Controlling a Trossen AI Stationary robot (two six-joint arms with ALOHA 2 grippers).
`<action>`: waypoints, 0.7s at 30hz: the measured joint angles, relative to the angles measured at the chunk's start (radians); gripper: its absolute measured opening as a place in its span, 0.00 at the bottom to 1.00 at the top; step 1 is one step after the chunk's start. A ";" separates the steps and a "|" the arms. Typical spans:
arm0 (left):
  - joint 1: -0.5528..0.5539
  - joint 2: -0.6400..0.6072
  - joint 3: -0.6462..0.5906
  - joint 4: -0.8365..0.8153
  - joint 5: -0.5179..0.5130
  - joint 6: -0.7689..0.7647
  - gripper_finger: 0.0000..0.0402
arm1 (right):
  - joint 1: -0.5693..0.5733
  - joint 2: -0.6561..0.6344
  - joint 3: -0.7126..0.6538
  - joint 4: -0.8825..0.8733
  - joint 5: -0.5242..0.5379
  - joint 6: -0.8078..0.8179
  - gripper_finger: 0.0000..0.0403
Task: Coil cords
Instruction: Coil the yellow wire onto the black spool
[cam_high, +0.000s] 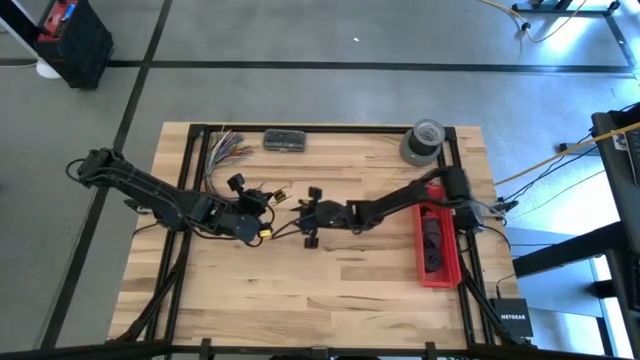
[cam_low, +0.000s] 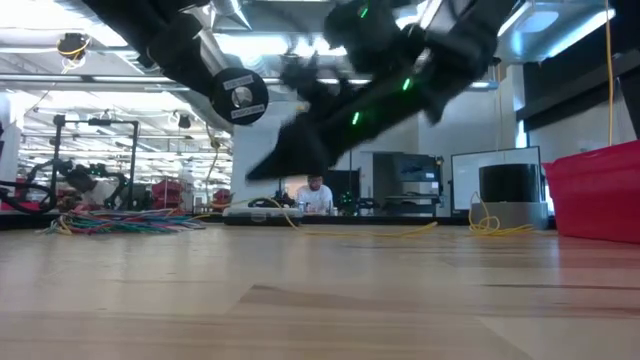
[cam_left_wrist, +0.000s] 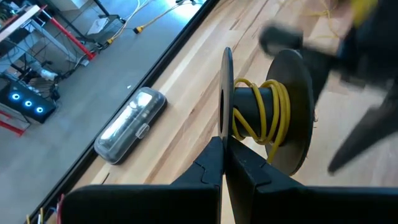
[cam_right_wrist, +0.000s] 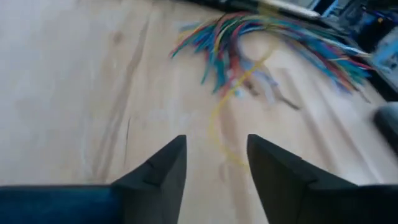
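Wood tabletop (cam_high: 330, 280), both arms meeting near centre.
L gripper (cam_left_wrist: 222, 158) fingers pressed together on rim of black spool (cam_left_wrist: 273, 115); yellow cord (cam_left_wrist: 258, 115) wound round spool core, just ahead of fingertips. R gripper (cam_right_wrist: 216, 155) fingers apart, nothing between them; loose yellow cord strand (cam_right_wrist: 219, 127) lies on wood just beyond its tips, running toward multicolour wire bundle (cam_right_wrist: 273, 34). Red bin (cam_high: 438, 245) at R edge.

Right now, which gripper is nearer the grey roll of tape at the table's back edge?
Right. The right gripper sits mid-table, well short of the grey tape roll; the left gripper, clamped on a black spool of yellow cord, is farther away.
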 joint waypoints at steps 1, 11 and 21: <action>0.000 0.000 0.000 0.002 0.000 0.000 0.00 | 0.000 0.031 0.019 0.001 -0.002 -0.034 0.44; 0.000 0.000 0.000 0.000 0.000 0.003 0.00 | -0.002 0.184 0.195 -0.034 0.175 -0.313 0.46; -0.006 0.000 0.000 -0.002 0.003 0.004 0.00 | -0.019 0.188 0.221 -0.104 0.222 -0.350 0.19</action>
